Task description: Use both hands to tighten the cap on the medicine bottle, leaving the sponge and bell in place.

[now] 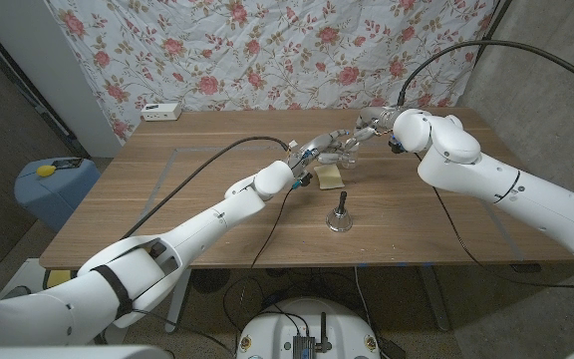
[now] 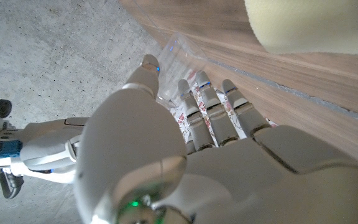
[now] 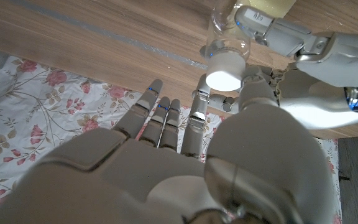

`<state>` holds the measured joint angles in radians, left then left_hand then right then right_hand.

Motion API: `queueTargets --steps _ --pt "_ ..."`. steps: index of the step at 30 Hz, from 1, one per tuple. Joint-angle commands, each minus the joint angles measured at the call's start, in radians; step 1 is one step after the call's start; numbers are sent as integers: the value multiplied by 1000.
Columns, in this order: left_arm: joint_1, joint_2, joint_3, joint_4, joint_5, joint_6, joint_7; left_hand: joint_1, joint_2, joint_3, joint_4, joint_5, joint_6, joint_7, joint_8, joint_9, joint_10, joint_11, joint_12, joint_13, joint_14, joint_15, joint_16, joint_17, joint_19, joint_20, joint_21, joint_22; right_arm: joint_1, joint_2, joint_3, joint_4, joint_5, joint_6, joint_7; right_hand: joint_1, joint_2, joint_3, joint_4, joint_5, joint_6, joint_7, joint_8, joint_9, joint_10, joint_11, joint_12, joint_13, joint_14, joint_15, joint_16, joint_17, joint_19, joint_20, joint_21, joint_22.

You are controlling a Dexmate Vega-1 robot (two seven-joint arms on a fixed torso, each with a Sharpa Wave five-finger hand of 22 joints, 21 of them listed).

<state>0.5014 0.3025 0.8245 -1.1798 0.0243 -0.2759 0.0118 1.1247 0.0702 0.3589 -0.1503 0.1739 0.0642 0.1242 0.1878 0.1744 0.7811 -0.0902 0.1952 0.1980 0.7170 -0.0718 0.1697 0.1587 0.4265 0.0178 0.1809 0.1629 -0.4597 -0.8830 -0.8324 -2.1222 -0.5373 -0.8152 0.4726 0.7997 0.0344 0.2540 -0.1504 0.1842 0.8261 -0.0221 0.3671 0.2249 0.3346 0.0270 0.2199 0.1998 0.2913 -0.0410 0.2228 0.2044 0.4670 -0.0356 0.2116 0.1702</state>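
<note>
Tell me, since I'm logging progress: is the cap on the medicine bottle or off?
On. In the right wrist view the white cap sits on the clear medicine bottle; how tightly cannot be told.

A rose-print cloth (image 1: 267, 50) hangs behind the wooden table (image 1: 167, 199); grey concrete floor (image 1: 8, 140), blue bin (image 1: 53, 189) at left

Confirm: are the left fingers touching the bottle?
Touching. The right wrist view shows the left fingers pressed against the bottle wall.
</note>
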Motion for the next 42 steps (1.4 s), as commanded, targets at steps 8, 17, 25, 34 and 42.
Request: queueTargets --steps 8,17,25,34,42 --pt "0 -1 -1 3 -2 0 0 -1 12 13 5 4 0 12 2 4 25 -18 4 1 15 -42 4 1 -5 1 5 3 -3 18 -34 1 -75 -42 6 -32 -3 -2 16 -5 48 10 19 -2 31 -2 11 0 25 -3 8 4 25 -1 7 4" --pt "4 2 -2 -6 -2 5 0 -4 13 16 5 4 1 7 2 4 21 -18 3 1 14 -38 3 1 -6 1 5 3 -12 26 -41 -1 -114 -59 -5 -56 -8 -5 21 -6 98 11 29 -7 63 2 15 -1 55 -12 12 3 45 -2 9 5" --pt "11 9 -4 -23 -2 15 0 -7 12 18 4 4 1 4 2 4 20 -17 3 1 13 -39 2 1 -6 1 5 3 -10 44 -61 1 -166 -93 9 -76 -11 -8 26 -7 133 11 36 -10 82 3 17 -2 71 -11 13 4 57 -4 10 5" --pt "13 9 -5 -22 -4 11 0 -9 12 20 4 4 4 3 2 4 17 -13 3 1 12 -38 2 1 -7 3 4 3 -2 69 -84 7 -216 -140 24 -100 -21 -15 29 -8 171 17 42 -14 117 6 23 -3 100 -12 17 2 78 3 12 6" --pt "14 9 -5 -19 -6 5 -1 -12 12 23 3 4 7 0 3 4 11 -15 1 1 12 -36 2 1 -8 4 5 3 0 88 -103 13 -260 -174 33 -120 -27 -19 32 -7 217 14 53 -16 140 7 25 -3 121 -10 20 1 93 5 14 6"
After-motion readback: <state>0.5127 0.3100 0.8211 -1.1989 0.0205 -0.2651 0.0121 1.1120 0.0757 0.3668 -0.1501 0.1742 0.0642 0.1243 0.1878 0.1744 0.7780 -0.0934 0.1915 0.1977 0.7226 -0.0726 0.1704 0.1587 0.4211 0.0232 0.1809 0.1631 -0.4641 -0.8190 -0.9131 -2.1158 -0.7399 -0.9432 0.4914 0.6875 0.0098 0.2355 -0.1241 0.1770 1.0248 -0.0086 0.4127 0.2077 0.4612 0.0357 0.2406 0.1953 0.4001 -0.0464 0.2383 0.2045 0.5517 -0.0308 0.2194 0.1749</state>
